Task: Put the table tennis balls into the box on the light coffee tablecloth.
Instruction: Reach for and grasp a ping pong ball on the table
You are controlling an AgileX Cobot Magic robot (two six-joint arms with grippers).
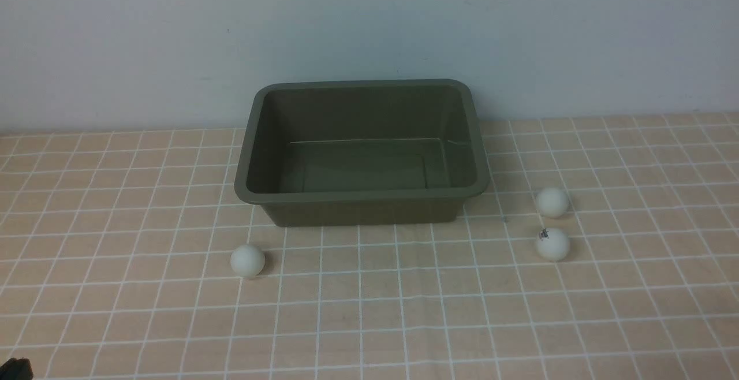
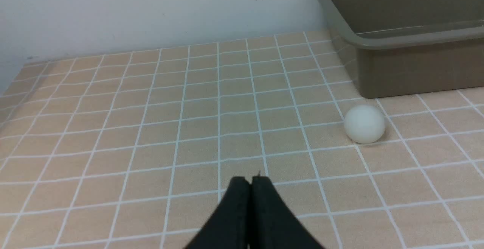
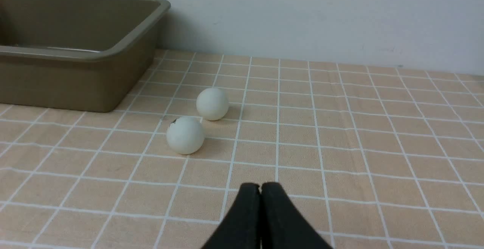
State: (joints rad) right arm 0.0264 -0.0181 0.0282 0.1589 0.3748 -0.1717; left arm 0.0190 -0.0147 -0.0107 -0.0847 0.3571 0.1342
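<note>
**Camera layout**

The front camera looked forward and down from the robot's side, taking in the whole box [image 1: 358, 212], the left ball [image 1: 247, 260] and the right balls [image 1: 552, 202]. The left wrist camera sat low behind the left claw [image 2: 250, 181], near the cloth [image 2: 151, 109], sharing the left ball and a box corner. The right wrist camera, equally low behind the right claw [image 3: 260, 186], shared the right balls and another corner.

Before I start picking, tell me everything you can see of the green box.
The box is an olive-green rectangular tub, seemingly plastic, with rounded corners, a flared rim and sloping sides. It stands upright and empty on the tablecloth, close to the pale wall behind it. Only the cloth touches it.
</note>
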